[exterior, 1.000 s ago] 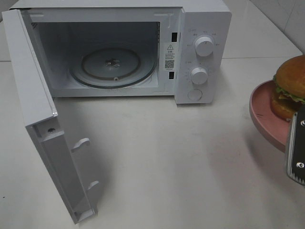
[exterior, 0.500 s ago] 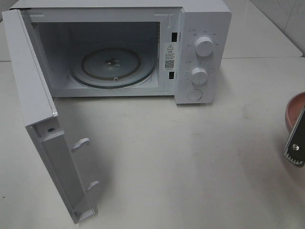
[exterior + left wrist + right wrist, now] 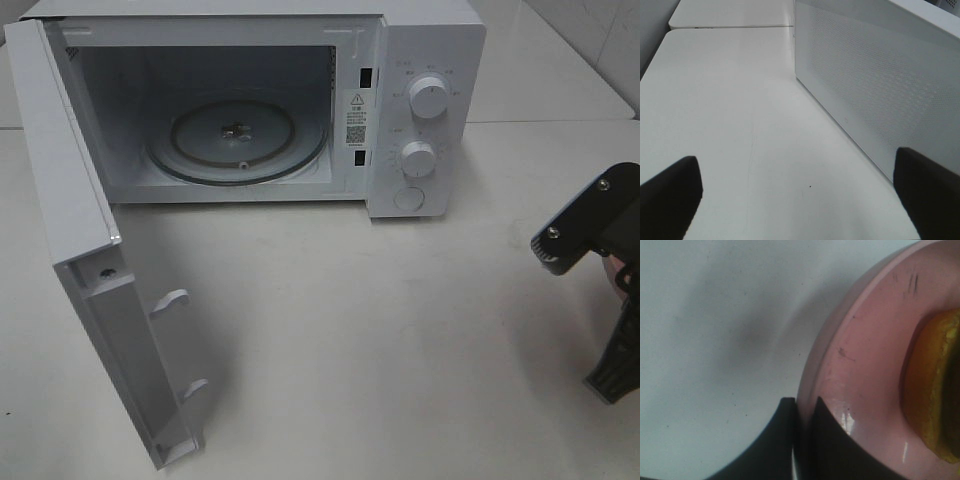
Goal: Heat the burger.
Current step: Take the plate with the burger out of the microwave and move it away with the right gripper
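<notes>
The right gripper (image 3: 802, 432) is pinched on the rim of the pink plate (image 3: 860, 370), which carries the burger (image 3: 935, 395) at the table's 3 o'clock edge. The left gripper (image 3: 795, 195), jaws spread and holding nothing, hangs beside the microwave door (image 3: 880, 75). The microwave (image 3: 425, 110) stands open, its turntable (image 3: 237, 138) bare. That thin rim hold looks marginal: on lifting, the plate could tip, probably sliding the burger off.

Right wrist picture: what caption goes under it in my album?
Claw pinching the pink plate's rim, burger riding on it.
</notes>
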Controlling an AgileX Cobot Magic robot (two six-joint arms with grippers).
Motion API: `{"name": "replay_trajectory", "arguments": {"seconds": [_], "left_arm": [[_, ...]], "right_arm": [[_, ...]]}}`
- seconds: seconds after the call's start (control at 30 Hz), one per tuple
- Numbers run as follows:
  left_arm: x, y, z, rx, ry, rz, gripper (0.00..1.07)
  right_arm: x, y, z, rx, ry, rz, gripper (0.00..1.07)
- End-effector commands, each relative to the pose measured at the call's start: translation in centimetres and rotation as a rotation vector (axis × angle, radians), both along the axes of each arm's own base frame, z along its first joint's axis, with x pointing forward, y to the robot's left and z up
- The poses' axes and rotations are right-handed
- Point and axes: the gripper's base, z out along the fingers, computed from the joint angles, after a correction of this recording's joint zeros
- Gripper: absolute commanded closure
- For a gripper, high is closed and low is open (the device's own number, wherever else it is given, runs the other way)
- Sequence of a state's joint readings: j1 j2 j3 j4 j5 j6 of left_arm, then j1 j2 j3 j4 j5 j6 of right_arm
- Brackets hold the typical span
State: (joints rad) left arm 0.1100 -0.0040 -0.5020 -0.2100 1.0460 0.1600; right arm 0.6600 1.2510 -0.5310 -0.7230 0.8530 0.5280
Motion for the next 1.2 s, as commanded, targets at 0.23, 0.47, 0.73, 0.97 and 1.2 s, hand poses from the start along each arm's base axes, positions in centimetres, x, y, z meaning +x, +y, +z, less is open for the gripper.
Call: {"name": "replay_trajectory", "arguments": {"seconds": [0.23,0.47,0.73,0.97,1.2], "left_arm": [[-0.2,-0.1,-0.1,-0.007,-0.024,0.002,0.09],[-0.2,-0.1,-0.1,-0.007,-0.024,0.002,0.09],[-0.2,-0.1,-0.1,-0.007,-0.024,0.002,0.09],[-0.2,-0.1,-0.1,-0.007,-0.024,0.002,0.09],[-0.2,-0.1,-0.1,-0.007,-0.024,0.002,0.09]], "right_arm": [[2.5,1.1,0.4,0.018,-0.107,-0.204,1.07],[3.9,1.1,-0.7,0.018,-0.128,-0.325,1.06],[5.3,-0.4,-3.2,-0.036,-0.088,-0.428,1.05],[6.7,-1.4,-4.8,-0.024,-0.095,-0.447,1.04],[7.9,-3.0,-6.6,-0.05,-0.08,-0.458,1.03]]}}
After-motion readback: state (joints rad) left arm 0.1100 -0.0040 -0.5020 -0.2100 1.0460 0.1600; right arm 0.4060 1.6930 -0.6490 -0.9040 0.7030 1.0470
